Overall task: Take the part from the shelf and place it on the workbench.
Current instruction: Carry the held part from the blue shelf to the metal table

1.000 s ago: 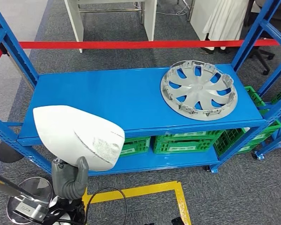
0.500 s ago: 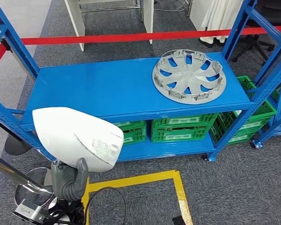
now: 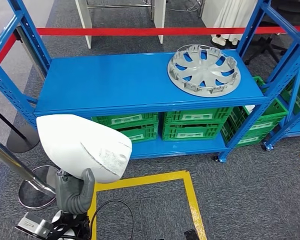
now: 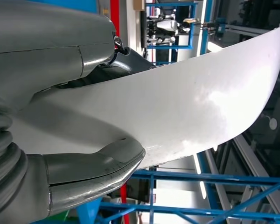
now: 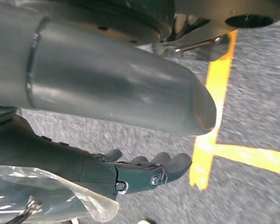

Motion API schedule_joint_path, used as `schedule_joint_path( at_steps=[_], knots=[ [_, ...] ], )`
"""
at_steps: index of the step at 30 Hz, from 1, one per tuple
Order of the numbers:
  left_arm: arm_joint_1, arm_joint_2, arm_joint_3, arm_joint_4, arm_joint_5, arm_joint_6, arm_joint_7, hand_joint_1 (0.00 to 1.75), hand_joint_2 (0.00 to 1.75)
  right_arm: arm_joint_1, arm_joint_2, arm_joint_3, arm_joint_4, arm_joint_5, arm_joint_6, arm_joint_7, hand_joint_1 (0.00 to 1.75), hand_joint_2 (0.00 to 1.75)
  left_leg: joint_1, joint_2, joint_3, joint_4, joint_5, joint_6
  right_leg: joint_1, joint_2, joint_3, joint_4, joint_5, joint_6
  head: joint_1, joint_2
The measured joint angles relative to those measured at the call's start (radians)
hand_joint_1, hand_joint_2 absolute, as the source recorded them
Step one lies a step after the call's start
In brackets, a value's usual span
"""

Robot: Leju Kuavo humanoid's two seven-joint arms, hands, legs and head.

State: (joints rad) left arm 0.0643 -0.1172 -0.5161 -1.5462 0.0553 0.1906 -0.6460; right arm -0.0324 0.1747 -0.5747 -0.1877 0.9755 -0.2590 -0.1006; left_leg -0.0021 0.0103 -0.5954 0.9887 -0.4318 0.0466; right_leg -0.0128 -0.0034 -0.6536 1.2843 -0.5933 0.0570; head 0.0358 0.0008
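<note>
Grey carpet with yellow tape fronts a blue shelf (image 3: 114, 87) bearing a silver hubcap (image 3: 203, 69) far right, while near left the robot's left hand (image 3: 75, 192) grips a white curved part (image 3: 82, 145) from beneath, seemingly for carrying; its right hand (image 5: 145, 172) hangs empty, fingers loosely extended.

Grey hubcap (image 3: 204, 69) above green crates (image 3: 193, 123).
</note>
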Motion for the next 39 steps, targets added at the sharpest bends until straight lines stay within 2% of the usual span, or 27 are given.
schedule_joint_path(
  at_steps=[2,4,5,6,7,8,9,12,13,14,15,16,17,18,20,21,23,24,25,27,29,30,31,32,34,36,39],
  knots=[
    [-0.001,0.0,0.0,0.0,0.0,-0.003,0.0,1.75,1.75,-0.002,0.0,-0.001,0.0,-0.006,0.013,-0.001,0.0,0.0,0.0,0.0,-0.029,0.007,0.021,-0.007,-0.001,0.0,0.096,-0.107,0.05,-0.001,0.001,0.0],
    [-0.004,0.0,0.0,0.0,-0.001,-0.008,0.0,1.75,1.75,-0.006,0.0,-0.004,0.0,-0.008,0.025,-0.003,0.0,0.0,-0.003,0.0,-0.047,0.018,0.04,-0.017,-0.001,0.002,0.203,-0.259,0.039,-0.008,0.002,0.0],
    [-0.006,0.0,0.0,0.0,-0.001,-0.011,0.0,1.75,1.75,-0.009,0.0,-0.005,0.0,-0.008,0.031,-0.003,0.0,0.0,-0.005,0.0,-0.052,0.021,0.049,-0.022,0.0,0.003,0.23,-0.305,0.023,-0.013,0.002,0.0],
    [-0.008,0.0,0.0,0.0,-0.002,-0.013,0.0,1.75,1.75,-0.01,0.0,-0.007,0.0,-0.008,0.035,-0.003,0.0,0.0,-0.005,0.001,-0.055,0.022,0.058,-0.027,0.002,0.004,0.238,-0.325,0.017,-0.019,0.003,0.0],
    [-0.008,0.0,0.0,0.0,-0.002,-0.015,0.0,1.75,1.75,-0.009,0.0,-0.008,0.0,-0.007,0.038,-0.002,0.0,0.0,-0.003,0.002,-0.057,0.021,0.065,-0.033,0.002,0.003,0.229,-0.326,0.019,-0.026,0.003,0.0],
    [-0.008,0.001,-0.001,0.0,-0.002,-0.017,0.0,1.75,1.75,-0.008,0.0,-0.009,0.001,-0.006,0.04,-0.001,0.0,0.0,-0.001,0.001,-0.06,0.025,0.056,-0.039,0.002,0.001,0.22,-0.325,0.029,-0.034,0.002,0.0],
    [-0.008,0.002,-0.001,0.0,-0.002,-0.017,0.0,1.75,1.75,-0.007,0.0,-0.01,0.001,-0.006,0.042,0.0,0.0,0.0,0.001,-0.001,-0.066,0.043,0.025,-0.046,0.002,-0.002,0.21,-0.325,0.04,-0.042,0.001,0.0],
    [-0.008,0.004,0.0,0.0,-0.002,-0.017,0.001,1.75,1.75,-0.007,0.0,-0.014,0.001,-0.005,0.046,0.001,0.0,0.0,0.005,-0.003,-0.093,0.204,-0.135,-0.061,0.002,-0.008,0.17,-0.323,0.078,-0.056,-0.005,0.0],
    [-0.008,0.005,0.0,0.0,-0.002,-0.018,0.001,1.75,1.75,-0.007,0.0,-0.015,0.001,-0.003,0.049,0.001,0.0,0.0,0.005,-0.003,-0.097,0.266,-0.162,-0.064,0.002,-0.008,0.154,-0.321,0.09,-0.056,-0.006,0.0],
    [-0.008,0.006,0.0,0.0,-0.001,-0.02,0.001,1.75,1.75,-0.006,0.0,-0.015,0.001,-0.002,0.052,0.001,0.0,0.0,0.005,-0.003,-0.093,0.306,-0.161,-0.064,0.003,-0.009,0.138,-0.319,0.101,-0.056,-0.006,0.0],
    [-0.009,0.007,0.0,0.0,0.002,-0.025,0.001,1.75,1.75,-0.006,0.0,-0.015,0.001,0.0,0.055,0.001,0.0,0.0,0.005,-0.003,-0.076,0.315,-0.136,-0.063,0.003,-0.009,0.122,-0.315,0.112,-0.055,-0.006,0.0],
    [-0.009,0.007,0.0,0.0,0.006,-0.031,0.001,1.75,1.75,-0.006,0.0,-0.016,0.001,0.002,0.058,0.0,0.0,0.0,0.005,-0.003,-0.044,0.288,-0.101,-0.06,0.004,-0.011,0.104,-0.311,0.121,-0.054,-0.006,0.0],
    [-0.01,0.008,0.0,0.0,0.01,-0.037,0.001,1.75,1.75,-0.006,0.0,-0.016,0.001,0.003,0.06,0.0,0.0,0.0,0.004,0.004,0.002,0.229,-0.074,-0.056,0.004,-0.014,0.091,-0.306,0.128,-0.053,-0.006,0.0],
    [-0.012,0.008,0.0,0.0,0.014,-0.041,0.001,1.75,1.75,-0.005,0.0,-0.016,0.001,0.005,0.061,-0.001,0.0,0.0,0.002,0.014,0.055,0.151,-0.066,-0.051,0.006,-0.017,0.08,-0.3,0.134,-0.051,-0.006,0.0],
    [-0.021,0.007,0.0,0.0,0.016,-0.045,0.001,1.75,1.75,-0.003,0.0,-0.016,0.001,0.011,0.062,-0.002,0.0,0.0,-0.004,0.031,0.132,0.024,-0.092,-0.04,0.009,-0.026,0.07,-0.291,0.143,-0.043,-0.006,0.0],
    [-0.025,0.006,0.0,0.0,0.017,-0.044,0.001,1.75,1.75,-0.002,0.0,-0.016,0.001,0.014,0.062,-0.002,0.0,0.0,-0.006,0.031,0.145,-0.006,-0.104,-0.035,0.01,-0.033,0.067,-0.289,0.148,-0.038,-0.006,0.0],
    [-0.028,0.005,0.002,0.0,0.019,-0.044,0.001,1.75,1.75,-0.002,0.0,-0.016,0.001,0.019,0.063,-0.002,0.0,0.0,-0.005,0.017,0.139,-0.021,-0.101,-0.021,0.009,-0.043,0.058,-0.285,0.151,-0.025,-0.006,0.0],
    [-0.029,0.004,0.003,0.0,0.02,-0.044,0.001,1.75,1.75,-0.003,0.0,-0.016,0.001,0.021,0.063,-0.002,0.0,0.0,-0.004,0.011,0.132,-0.022,-0.093,-0.013,0.008,-0.037,0.048,-0.269,0.137,-0.019,-0.004,0.0],
    [-0.029,0.004,0.004,0.0,0.02,-0.044,0.001,1.75,1.75,-0.002,0.0,-0.016,0.001,0.023,0.064,-0.002,0.0,0.0,-0.002,0.005,0.125,-0.025,-0.084,-0.005,0.007,-0.027,0.031,-0.234,0.11,-0.014,-0.003,0.0],
    [-0.029,0.003,0.005,0.001,0.02,-0.044,0.002,1.75,1.75,-0.002,0.0,-0.015,0.001,0.024,0.065,-0.002,0.0,0.0,-0.004,-0.006,0.106,-0.023,-0.068,0.003,0.006,-0.005,-0.021,-0.106,0.032,-0.008,-0.001,0.0],
    [-0.028,0.003,0.007,0.001,0.02,-0.044,0.002,1.75,1.75,-0.001,0.0,-0.015,0.001,0.024,0.066,-0.002,0.0,0.0,-0.008,-0.02,0.087,-0.02,-0.053,0.004,0.006,0.0,-0.053,-0.008,-0.007,-0.007,-0.001,0.0],
    [-0.028,0.003,0.008,0.001,0.021,-0.044,0.002,1.75,1.75,0.0,0.0,-0.015,0.001,0.024,0.067,-0.001,0.0,0.0,-0.009,-0.029,0.078,-0.017,-0.048,0.003,0.006,0.001,-0.041,-0.012,0.002,-0.009,-0.001,0.0],
    [-0.028,0.003,0.008,0.001,0.021,-0.044,0.002,1.75,1.75,0.0,0.0,-0.015,0.001,0.024,0.067,-0.001,0.0,0.0,-0.01,-0.038,0.072,-0.014,-0.044,0.002,0.006,0.005,-0.009,-0.058,0.026,-0.012,-0.001,0.0],
    [-0.028,0.003,0.008,0.001,0.021,-0.044,0.002,1.75,1.75,0.0,0.0,-0.015,0.001,0.024,0.068,-0.001,0.0,0.0,-0.01,-0.046,0.067,-0.01,-0.041,0.001,0.006,0.016,0.038,-0.13,0.056,-0.016,-0.001,0.0],
    [-0.029,0.002,0.009,0.001,0.021,-0.044,0.002,1.75,1.75,-0.001,0.0,-0.015,0.001,0.025,0.069,-0.001,0.0,0.0,-0.011,-0.063,0.054,0.0,-0.037,-0.006,0.004,0.054,0.116,-0.258,0.086,-0.024,-0.001,0.0],
    [-0.03,0.001,0.009,0.001,0.02,-0.044,0.002,1.75,1.75,-0.001,0.0,-0.015,0.001,0.027,0.071,0.0,0.0,0.0,-0.01,-0.08,0.041,0.007,-0.031,-0.017,0.004,0.07,0.139,-0.298,0.083,-0.032,-0.001,0.0],
    [-0.028,0.002,0.01,0.001,0.019,-0.042,0.002,1.75,1.75,-0.001,0.001,-0.016,0.001,0.031,0.078,0.002,0.0,0.0,-0.008,-0.094,0.029,0.013,-0.027,-0.032,0.001,0.042,0.137,-0.305,0.095,-0.044,-0.001,0.0]
  ],
)
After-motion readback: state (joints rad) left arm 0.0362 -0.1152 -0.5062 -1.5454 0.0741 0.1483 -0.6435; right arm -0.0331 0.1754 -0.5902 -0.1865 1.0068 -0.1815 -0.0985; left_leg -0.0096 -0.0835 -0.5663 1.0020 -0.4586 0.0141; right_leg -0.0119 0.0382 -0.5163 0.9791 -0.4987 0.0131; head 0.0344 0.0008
